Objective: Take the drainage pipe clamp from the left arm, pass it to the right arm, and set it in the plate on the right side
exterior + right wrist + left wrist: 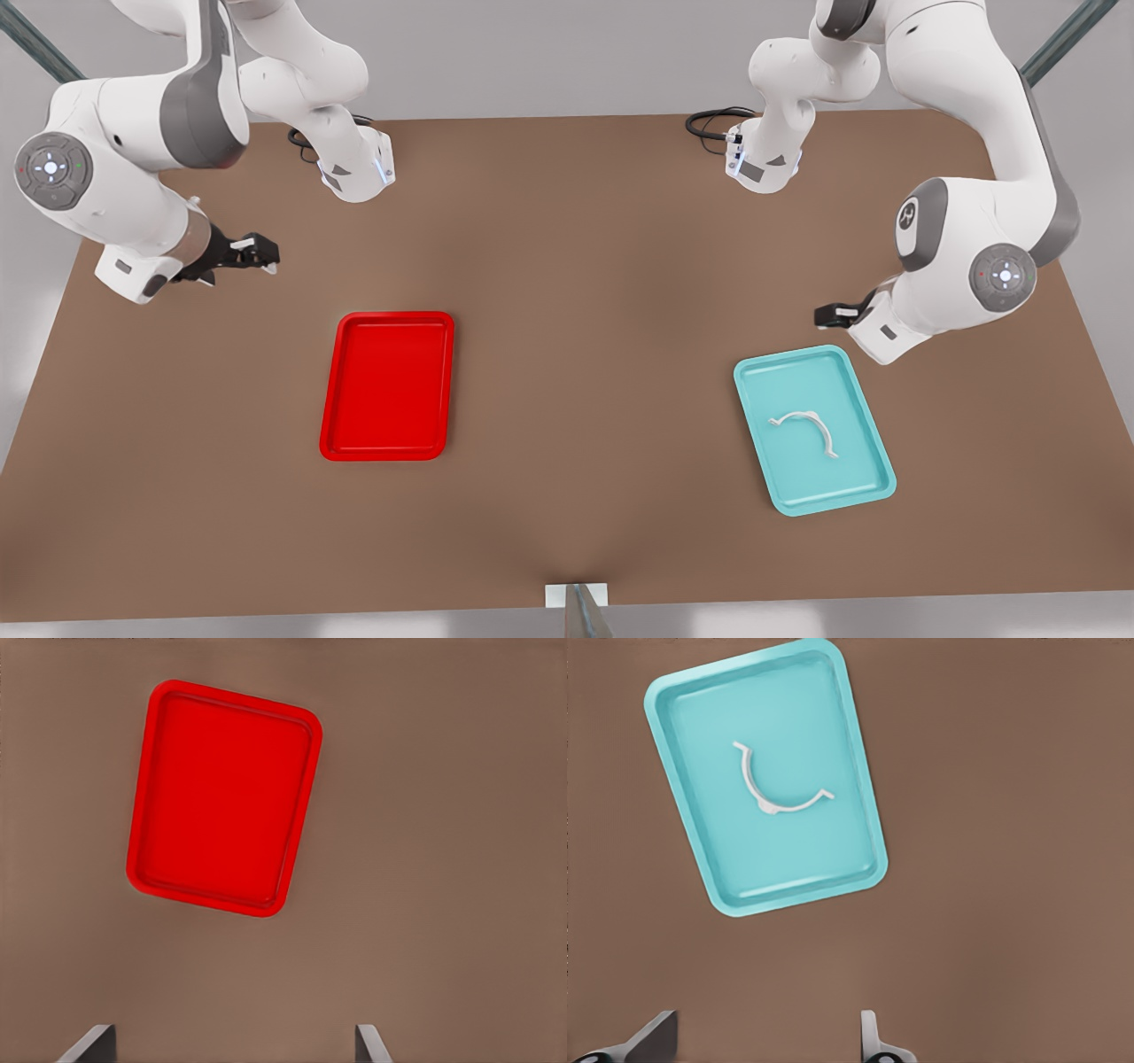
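The drainage pipe clamp [806, 429] is seen lying flat inside the teal tray [873, 490] at the front view's right. The left end effector [831, 313] is held above the surface [567, 266] just beside that tray, fingers [870, 1033] spread, nothing grasped. The right end effector [260, 252] is poised near the red plate [387, 454], likewise released and empty.

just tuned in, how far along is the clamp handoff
Nothing is done yet. The drainage pipe clamp lies loose in the teal tray. The left tool hangs open beside that tray; the right tool waits open near the empty red plate. Pickup, handoff and placing all remain.
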You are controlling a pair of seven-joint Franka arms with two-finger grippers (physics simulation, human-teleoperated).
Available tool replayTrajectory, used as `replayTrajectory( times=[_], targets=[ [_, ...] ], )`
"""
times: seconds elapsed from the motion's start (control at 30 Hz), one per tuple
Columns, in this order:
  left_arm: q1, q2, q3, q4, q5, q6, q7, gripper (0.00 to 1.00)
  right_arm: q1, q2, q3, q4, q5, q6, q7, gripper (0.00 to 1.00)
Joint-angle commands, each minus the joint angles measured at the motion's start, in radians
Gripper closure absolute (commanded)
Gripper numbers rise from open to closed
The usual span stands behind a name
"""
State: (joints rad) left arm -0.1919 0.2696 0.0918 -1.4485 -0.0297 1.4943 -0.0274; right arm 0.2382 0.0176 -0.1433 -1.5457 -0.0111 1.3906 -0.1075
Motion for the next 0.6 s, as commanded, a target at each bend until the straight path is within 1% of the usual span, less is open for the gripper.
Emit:
replayTrajectory(
  times=[0.0, 0.07, 0.1, 0.17, 0.2, 0.23, 0.3, 0.43, 0.5, 0.57],
  targets=[
    [0.000, -0.001, 0.002, 0.002, 0.008, 0.018, -0.023, 0.00, -0.059, 0.001, -0.004, -0.001, 0.000, 0.038, -0.054, 0.00],
    [0.000, 0.006, 0.005, 0.002, 0.010, 0.027, -0.029, 0.00, -0.059, 0.008, -0.002, 0.009, 0.002, 0.036, -0.054, 0.00],
    [0.003, 0.052, 0.032, -0.001, 0.004, 0.066, -0.022, 0.00, -0.059, 0.010, -0.004, 0.009, 0.003, 0.038, -0.054, 0.00],
    [0.049, 0.177, 0.051, 0.010, -0.002, 0.225, -0.022, 0.00, -0.057, 0.015, -0.002, 0.009, 0.002, 0.034, -0.052, 0.00],
    [0.072, 0.238, 0.051, 0.043, -0.022, 0.276, -0.022, 0.00, -0.057, 0.022, -0.002, 0.010, 0.003, 0.036, -0.052, 0.00],
    [0.095, 0.328, 0.049, 0.106, -0.029, 0.305, -0.014, 0.00, -0.057, 0.027, -0.002, 0.007, 0.005, 0.033, -0.054, 0.00],
    [0.111, 0.437, 0.055, 0.140, -0.029, 0.409, -0.014, 0.00, -0.057, 0.041, -0.001, 0.009, 0.014, 0.033, -0.054, 0.00],
    [0.132, 0.494, 0.052, 0.085, -0.096, 0.589, -0.017, 0.00, -0.057, 0.047, -0.001, 0.009, 0.003, 0.038, -0.057, 0.00],
    [0.132, 0.493, 0.051, -0.007, -0.102, 0.707, -0.022, 0.00, -0.057, 0.048, 0.001, 0.009, 0.003, 0.038, -0.057, 0.00],
    [0.127, 0.500, 0.051, -0.015, -0.099, 0.715, -0.020, 0.00, -0.056, 0.048, 0.001, 0.007, 0.002, 0.038, -0.060, 0.00]
  ],
)
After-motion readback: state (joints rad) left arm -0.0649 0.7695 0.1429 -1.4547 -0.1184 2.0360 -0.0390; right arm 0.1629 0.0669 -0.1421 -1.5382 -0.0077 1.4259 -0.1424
